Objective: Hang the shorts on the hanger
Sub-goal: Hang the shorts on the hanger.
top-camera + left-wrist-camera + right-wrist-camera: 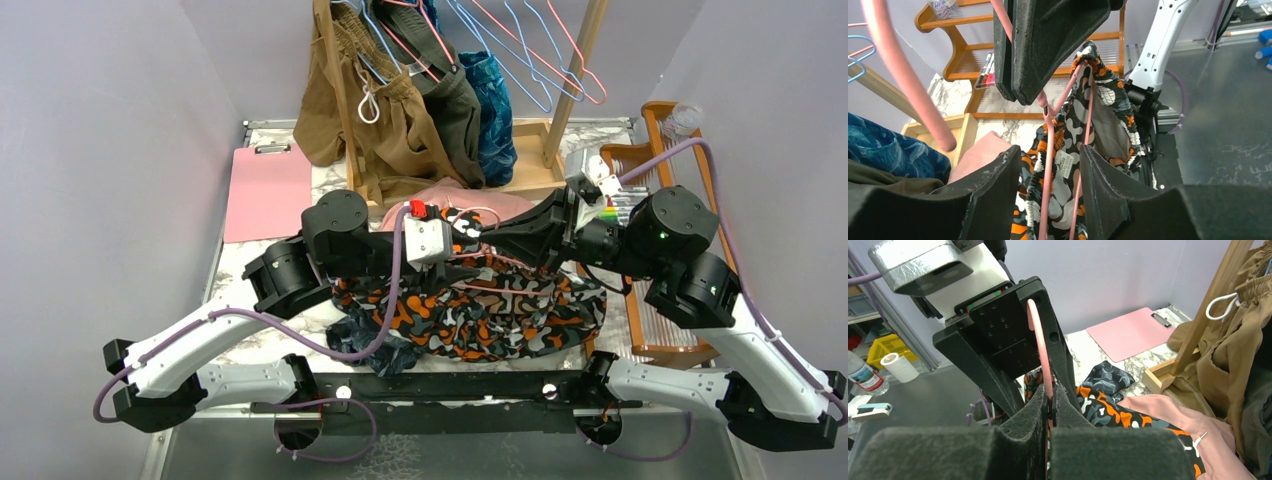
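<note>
Shorts [1070,130] — dark cloth with orange, white and grey blobs, a gathered waistband and a small white label inside. They hang between and beyond the left gripper's [1049,150] parted fingers, which pinch nothing.
Hanger [1047,170] — thin pink wire running between those same fingers, its neck clamped tight in the right gripper [1050,392].

From above, the 2 arms [560,235] hide only parts of the shorts [500,315] and of the hanger [1046,175], whose hook [898,65] blurs near the left wrist camera and whose wire vanishes between the pressed pads [1023,420] of the right tool [1051,390].
</note>
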